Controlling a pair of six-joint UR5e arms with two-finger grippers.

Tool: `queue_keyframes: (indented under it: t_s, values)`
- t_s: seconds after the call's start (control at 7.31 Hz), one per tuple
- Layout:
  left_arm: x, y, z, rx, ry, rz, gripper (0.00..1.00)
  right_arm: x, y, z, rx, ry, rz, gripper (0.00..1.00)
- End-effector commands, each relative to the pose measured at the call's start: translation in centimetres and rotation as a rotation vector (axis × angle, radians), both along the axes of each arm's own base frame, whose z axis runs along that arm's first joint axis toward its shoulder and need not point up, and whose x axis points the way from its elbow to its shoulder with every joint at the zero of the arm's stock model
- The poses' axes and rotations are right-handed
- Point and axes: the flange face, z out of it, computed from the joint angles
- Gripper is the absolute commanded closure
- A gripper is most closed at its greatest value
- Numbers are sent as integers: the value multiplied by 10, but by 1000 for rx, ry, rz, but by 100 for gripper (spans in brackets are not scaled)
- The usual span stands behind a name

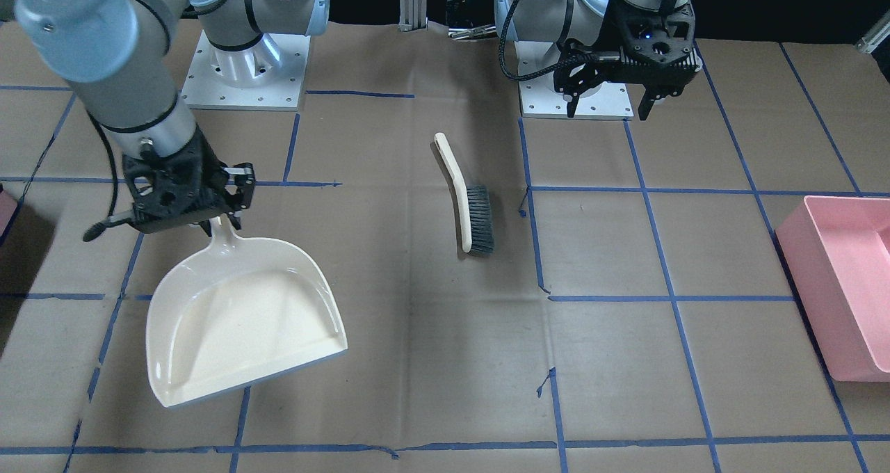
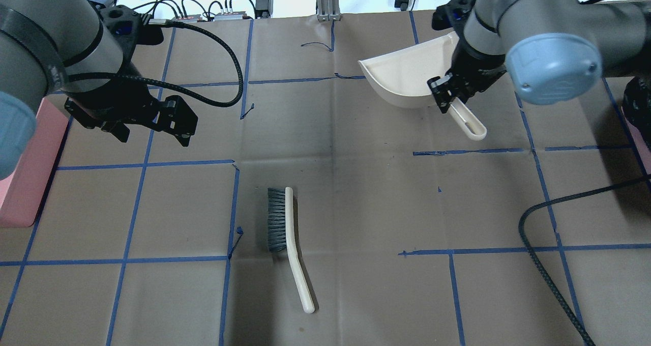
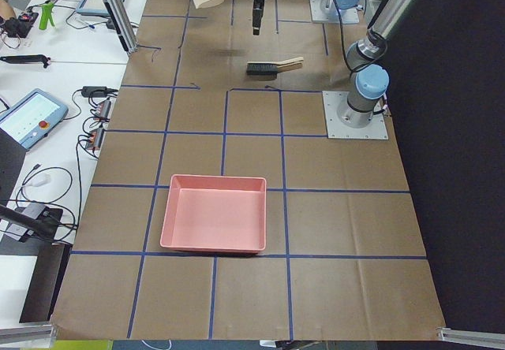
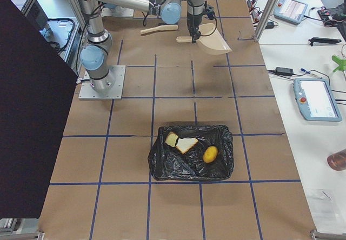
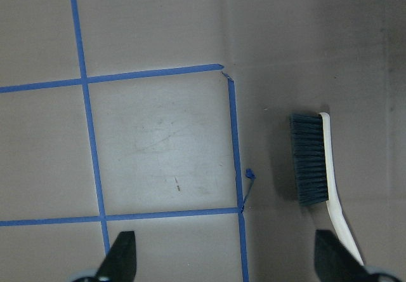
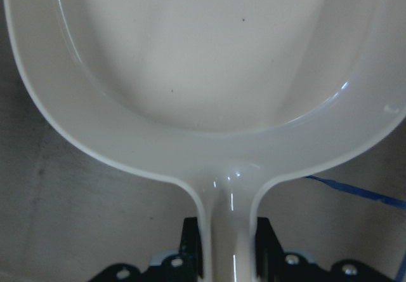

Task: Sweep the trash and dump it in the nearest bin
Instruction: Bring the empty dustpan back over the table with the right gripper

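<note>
The trash lies in a black-lined bin (image 4: 158, 170) in the exterior right view: a yellow lemon-like fruit (image 4: 210, 154) and two torn bread pieces (image 4: 187, 144) (image 4: 172, 139). My right gripper (image 1: 222, 215) is shut on the handle of a cream dustpan (image 1: 236, 320), held tilted above the table. The pan looks empty in the right wrist view (image 6: 203, 72). My left gripper (image 1: 606, 115) is open and empty, hovering near its base. A cream brush (image 1: 473, 209) with dark bristles lies on the table between the arms and shows in the left wrist view (image 5: 317, 167).
A pink bin (image 1: 841, 285) stands at the table's end on my left side and looks empty in the exterior left view (image 3: 213, 224). Brown paper with a blue tape grid covers the table. Cables hang from both arms.
</note>
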Motion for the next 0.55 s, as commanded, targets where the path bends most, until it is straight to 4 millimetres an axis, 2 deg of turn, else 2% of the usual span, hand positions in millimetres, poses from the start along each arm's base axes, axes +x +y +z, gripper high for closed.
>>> queue_keyframes:
  t_s: [0.0, 0.14, 0.27, 0.41]
  values:
    - [-1, 1, 0, 2, 0, -1, 0, 83, -28, -22, 9, -6, -57, 96]
    - [0, 1, 0, 2, -2, -1, 0, 118, -39, -44, 27, -3, -86, 96]
    - [-1, 1, -1, 2, 0, -2, 0, 157, -43, -72, 29, -1, -97, 95]
    - [0, 1, 0, 2, -2, -1, 0, 185, -41, -104, 36, 11, -88, 95]
